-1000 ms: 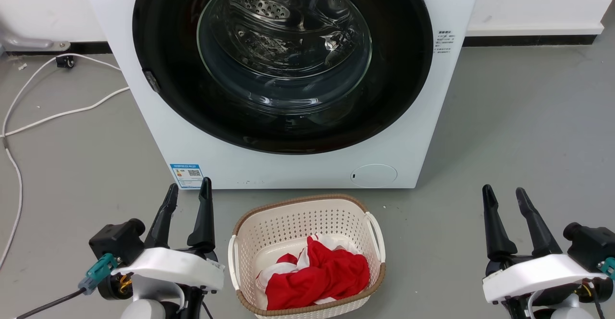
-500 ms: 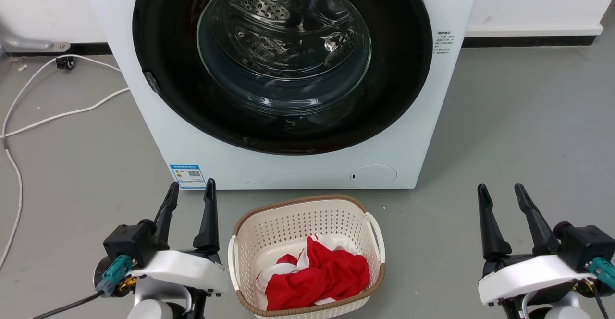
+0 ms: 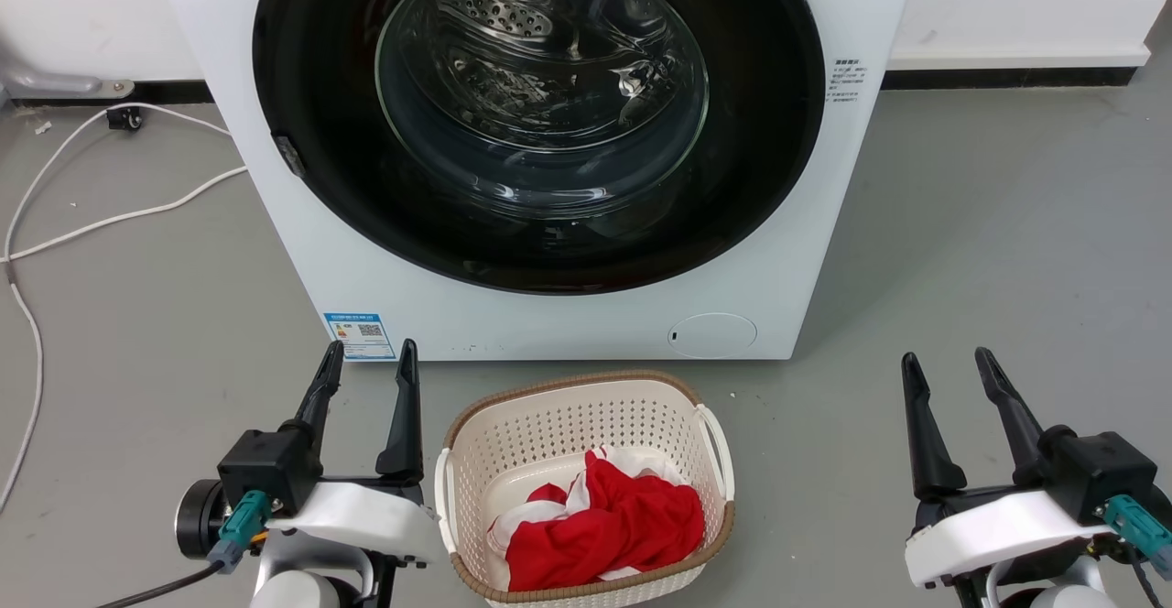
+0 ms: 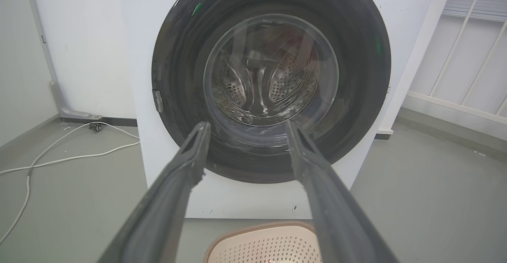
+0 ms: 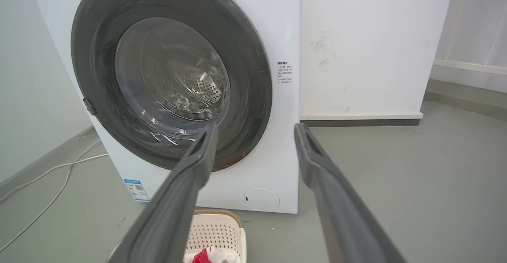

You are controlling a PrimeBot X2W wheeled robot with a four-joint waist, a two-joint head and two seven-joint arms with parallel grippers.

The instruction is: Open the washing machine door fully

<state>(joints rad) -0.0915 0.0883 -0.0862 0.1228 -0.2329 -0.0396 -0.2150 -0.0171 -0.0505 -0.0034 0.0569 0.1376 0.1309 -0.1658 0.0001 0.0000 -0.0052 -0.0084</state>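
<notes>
The washing machine door [image 3: 540, 123] is a big round glossy black ring with a clear glass bowl at its centre, lying flush against the white machine front [image 3: 568, 320]. A small grey latch tab [image 3: 290, 155] sits on its left rim. The same door [image 4: 271, 77] faces my left wrist camera, and the door [image 5: 170, 80] appears at an angle in the right wrist view. My left gripper [image 3: 369, 353] stands open at the lower left, well short of the machine. At the lower right my right gripper [image 3: 946, 360] is open too, with nothing between its fingers.
A cream perforated basket [image 3: 586, 397] holding red and white cloth [image 3: 604, 521] stands on the grey floor between my grippers, just before the machine. White cables [image 3: 110, 214] trail over the floor at the left. A white wall with a dark skirting [image 3: 1007, 72] runs behind.
Both grippers have crept slightly inward and their wrists have turned a little. The door and the basket have not moved.
</notes>
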